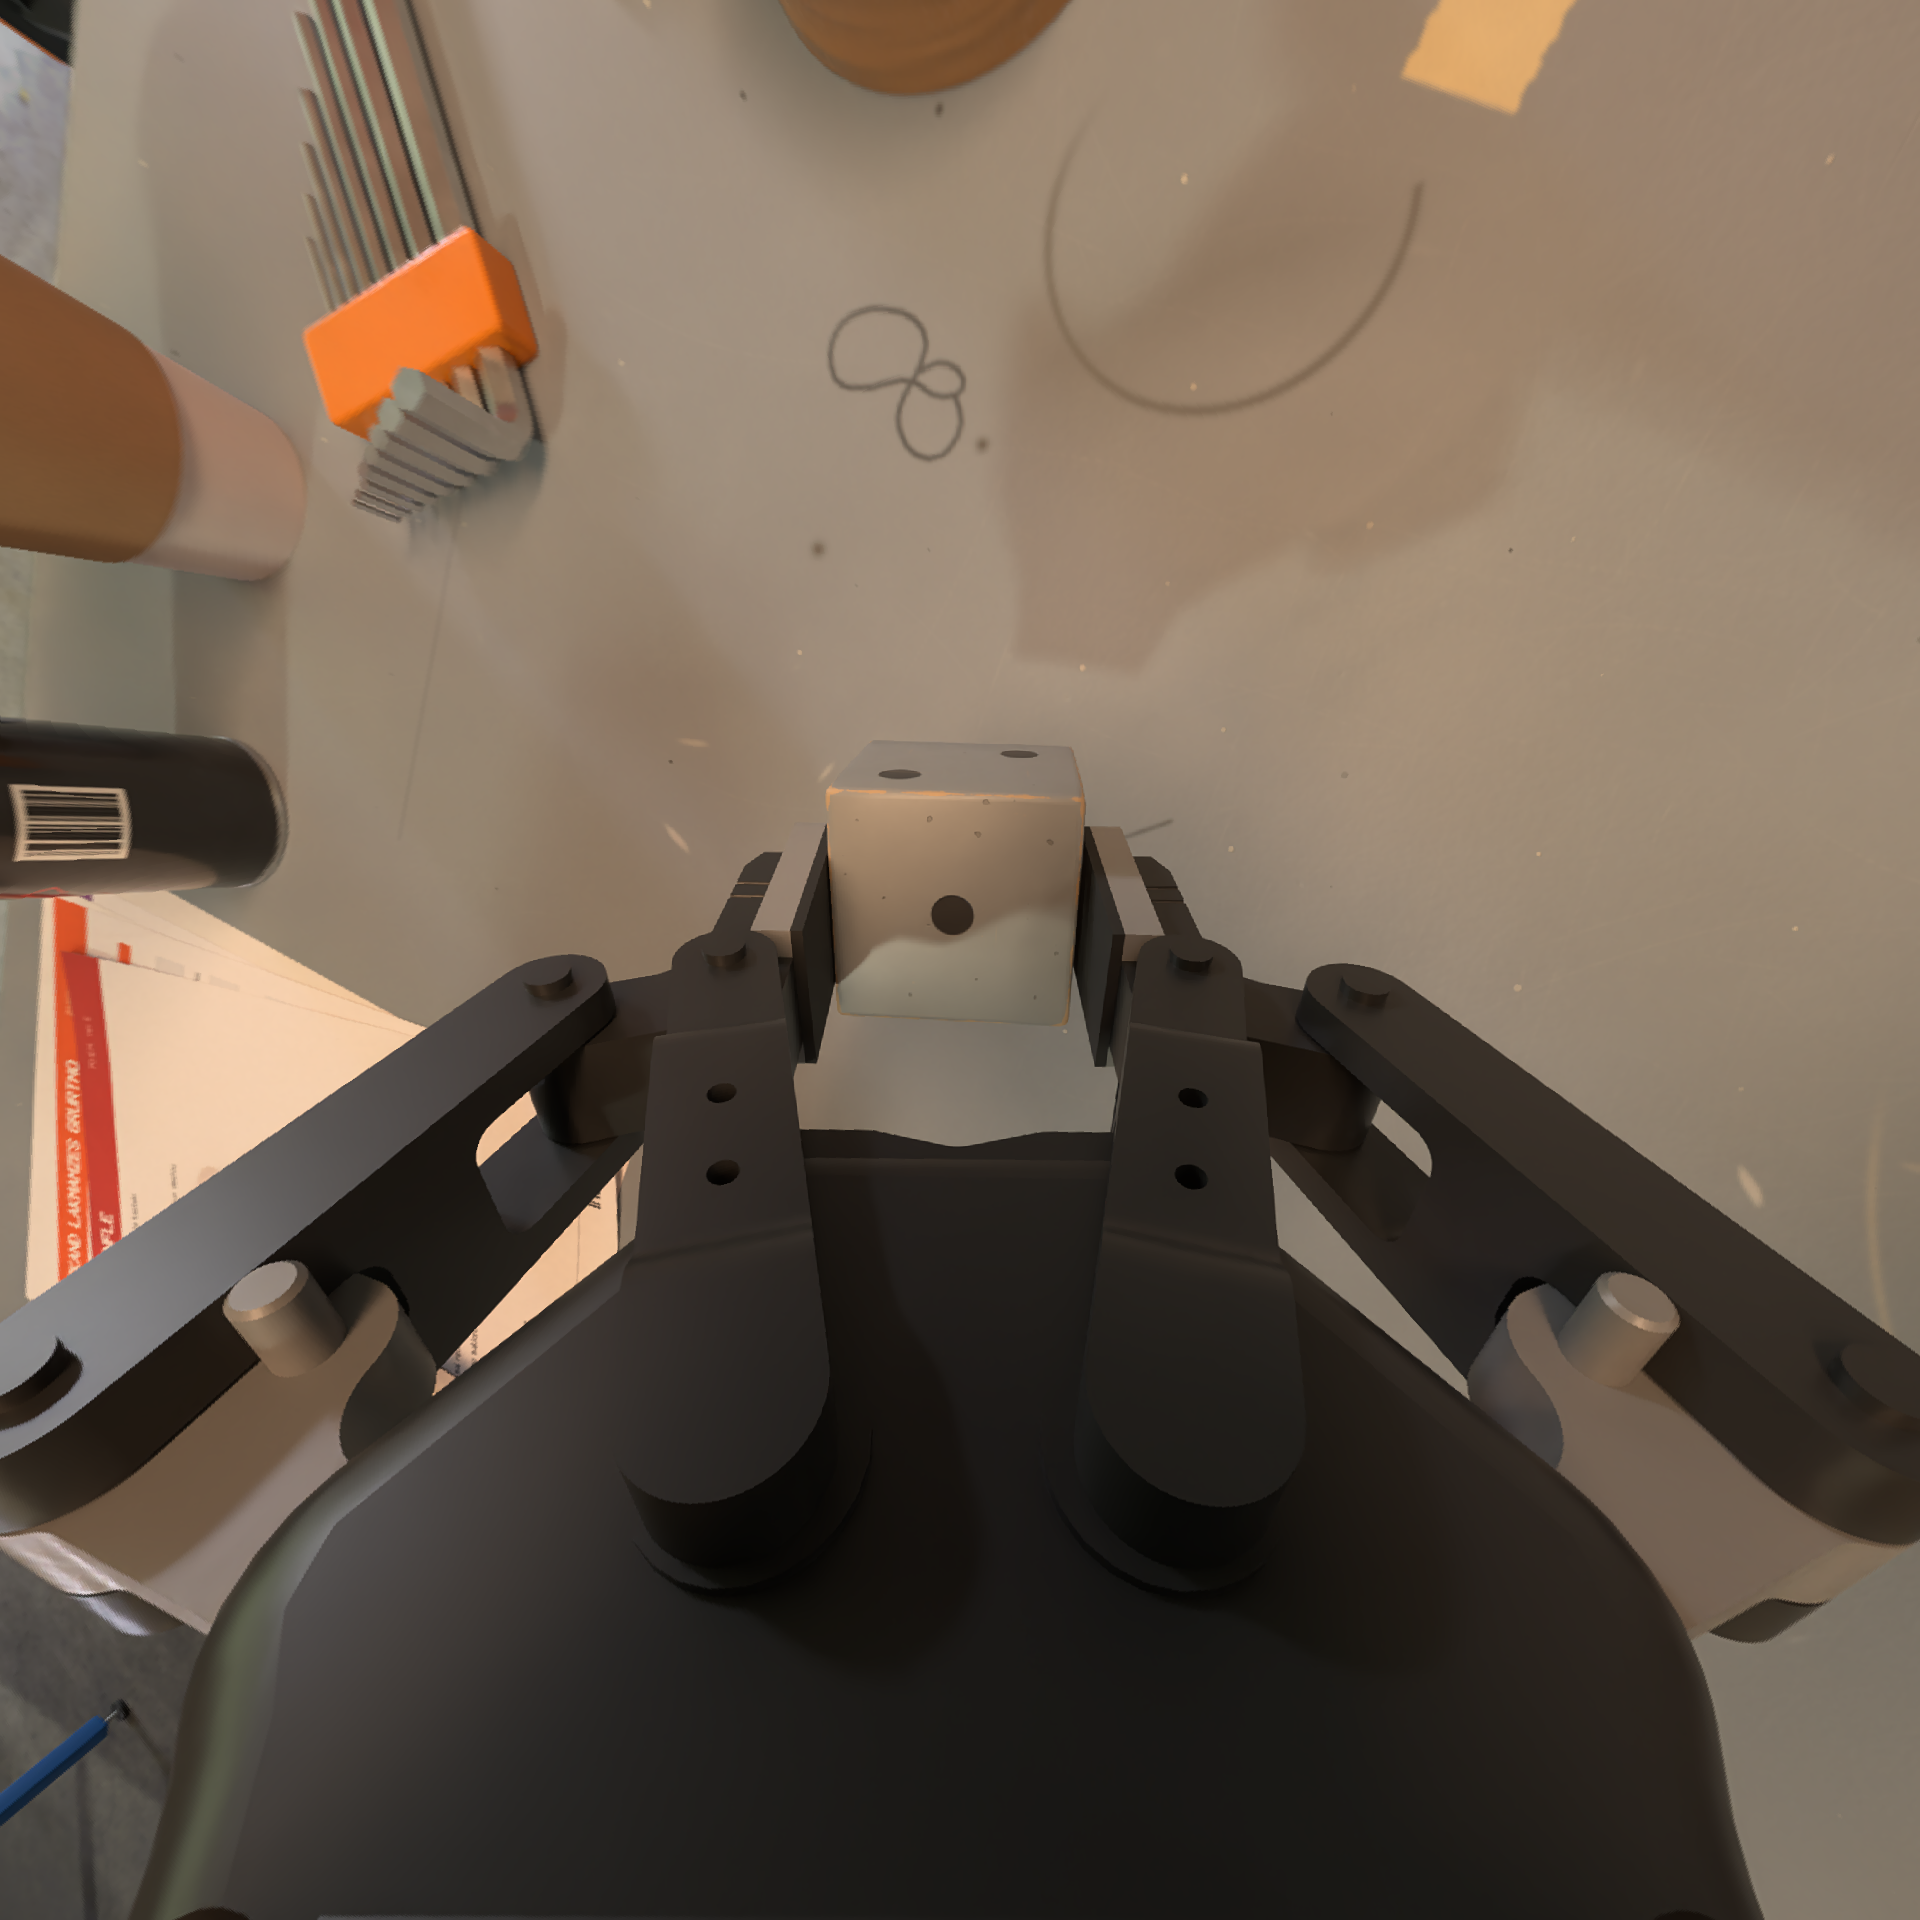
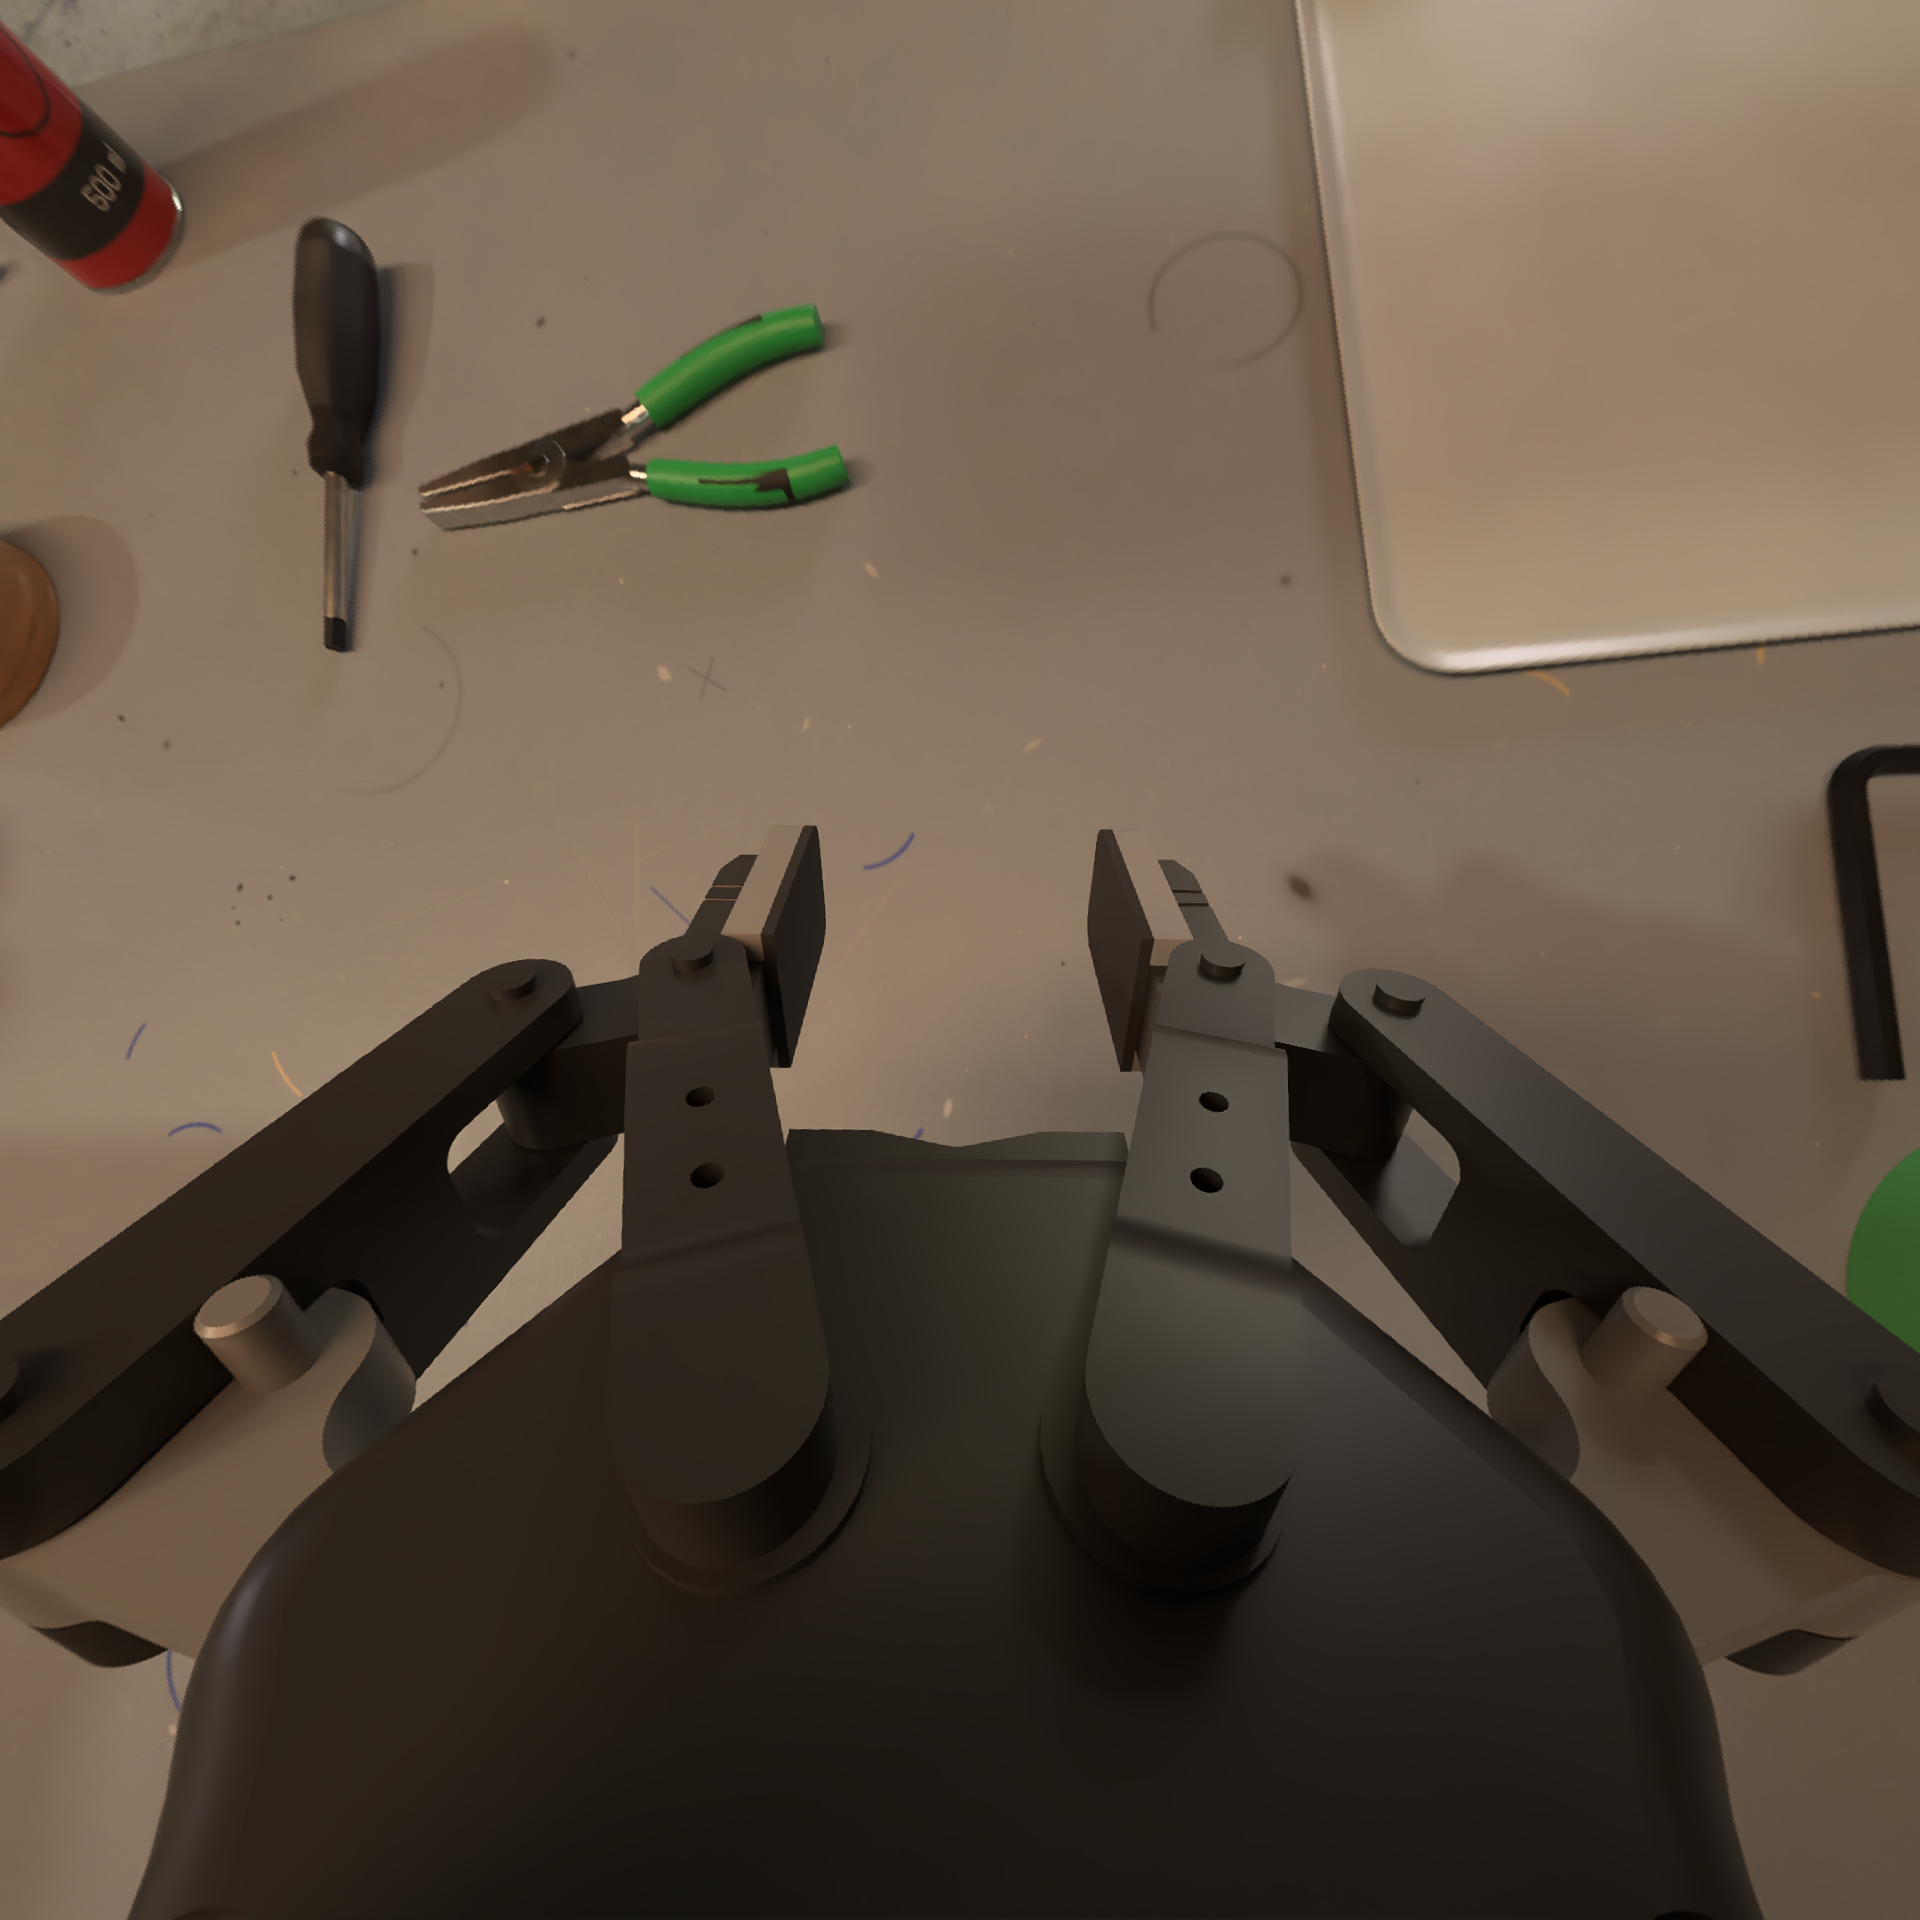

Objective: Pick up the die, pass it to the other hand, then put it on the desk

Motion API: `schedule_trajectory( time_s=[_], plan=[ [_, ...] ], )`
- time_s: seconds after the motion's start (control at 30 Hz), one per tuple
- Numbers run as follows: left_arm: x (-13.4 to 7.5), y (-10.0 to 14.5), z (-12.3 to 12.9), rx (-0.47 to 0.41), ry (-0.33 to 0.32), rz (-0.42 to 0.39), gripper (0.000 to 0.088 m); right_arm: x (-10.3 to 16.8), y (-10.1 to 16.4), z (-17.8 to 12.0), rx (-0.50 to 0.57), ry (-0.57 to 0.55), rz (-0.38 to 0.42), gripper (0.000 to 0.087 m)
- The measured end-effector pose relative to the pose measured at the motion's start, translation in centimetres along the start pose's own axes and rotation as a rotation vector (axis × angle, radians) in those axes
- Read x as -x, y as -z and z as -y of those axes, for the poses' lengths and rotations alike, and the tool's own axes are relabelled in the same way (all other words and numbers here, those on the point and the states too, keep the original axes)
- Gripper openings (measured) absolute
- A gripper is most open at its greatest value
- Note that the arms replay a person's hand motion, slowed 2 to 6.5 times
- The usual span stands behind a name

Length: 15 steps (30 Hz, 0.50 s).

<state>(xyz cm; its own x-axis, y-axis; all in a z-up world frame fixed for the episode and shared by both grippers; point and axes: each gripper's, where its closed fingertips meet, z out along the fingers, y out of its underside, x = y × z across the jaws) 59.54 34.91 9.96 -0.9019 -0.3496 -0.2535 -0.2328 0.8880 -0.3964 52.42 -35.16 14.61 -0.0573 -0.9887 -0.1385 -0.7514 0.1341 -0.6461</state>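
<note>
Two pads of the left claw clamp the die at its side faces, held over the pale surface; whether the die's far face touches it is hard to tell. At 9 o'clock a black can and brown paper cup are cut off by the frame; hex keys lie at 11, a round brown object half-cropped at 12. Bare room stretches toward 3 o'clock.

The right claw points down, spread apart and holding nothing. Pliers and a screwdriver lie at 11, a tray cropped at 1, a black hex key at 3.
</note>
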Motion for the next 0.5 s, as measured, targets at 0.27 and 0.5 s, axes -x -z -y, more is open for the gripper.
schedule_trajectory(
  time_s=[0.27,0.5],
  plan=[
    [0.6,2.3,1.4,-0.096,0.021,0.054,0.0394,1.8,1.9,2.3,-0.116,0.081,-0.004,0.0485],
    [0.7,4.2,3.3,-0.2,0.032,0.089,0.0394,4.7,3.7,4.3,-0.232,0.192,0.033,0.0505]
  ],
)
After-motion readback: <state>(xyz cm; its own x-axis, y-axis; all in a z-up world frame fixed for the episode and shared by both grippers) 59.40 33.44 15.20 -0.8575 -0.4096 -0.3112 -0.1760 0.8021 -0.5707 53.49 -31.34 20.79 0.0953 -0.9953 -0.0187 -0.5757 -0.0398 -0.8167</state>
